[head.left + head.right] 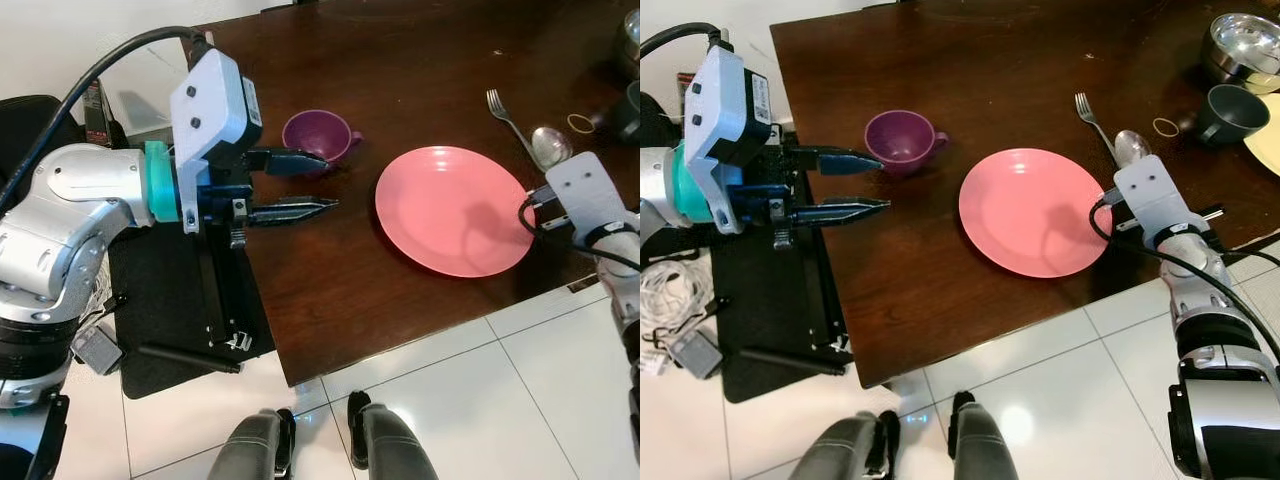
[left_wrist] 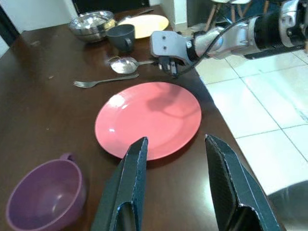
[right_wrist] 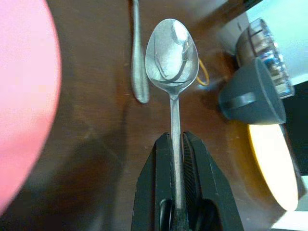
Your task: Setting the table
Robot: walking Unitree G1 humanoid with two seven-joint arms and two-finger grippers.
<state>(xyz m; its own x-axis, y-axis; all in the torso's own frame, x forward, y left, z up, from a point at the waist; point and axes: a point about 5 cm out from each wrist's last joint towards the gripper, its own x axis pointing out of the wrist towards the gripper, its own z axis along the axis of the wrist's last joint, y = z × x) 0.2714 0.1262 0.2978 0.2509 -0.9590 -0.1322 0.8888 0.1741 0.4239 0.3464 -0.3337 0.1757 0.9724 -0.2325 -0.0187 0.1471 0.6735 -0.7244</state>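
Down by the near edge of the brown table (image 1: 940,320), the two arms are reaching in from each side. On the robot's left, the left gripper (image 1: 865,186) is hanging over the table's left edge with its two black fingers spread wide and nothing between them. The purple cup (image 1: 902,138) is sitting just past the tip of one finger, so this arm is the nearer one to the cup.

The pink plate (image 1: 1032,210) is lying flat in the middle, near the front edge.

On the robot's right, the right gripper (image 3: 177,166) is squeezing the handle of the spoon (image 3: 172,53) between its fingers. The spoon is pointing straight out from the fingers, with its bowl at the far end, facing up. It is staying low over the table, just right of the plate. The fork (image 1: 1092,119) is lying beside the spoon, on the plate side, and its long line is running almost the same way. A small yellow ring (image 1: 1165,126) is resting near the spoon's bowl.

Farther back on the right, a dark grey mug (image 1: 1230,110), a shiny metal bowl (image 1: 1245,40) and a yellow plate (image 1: 1265,125) are waiting.

I think the spoon is being set down next to the plate, side by side with the fork.
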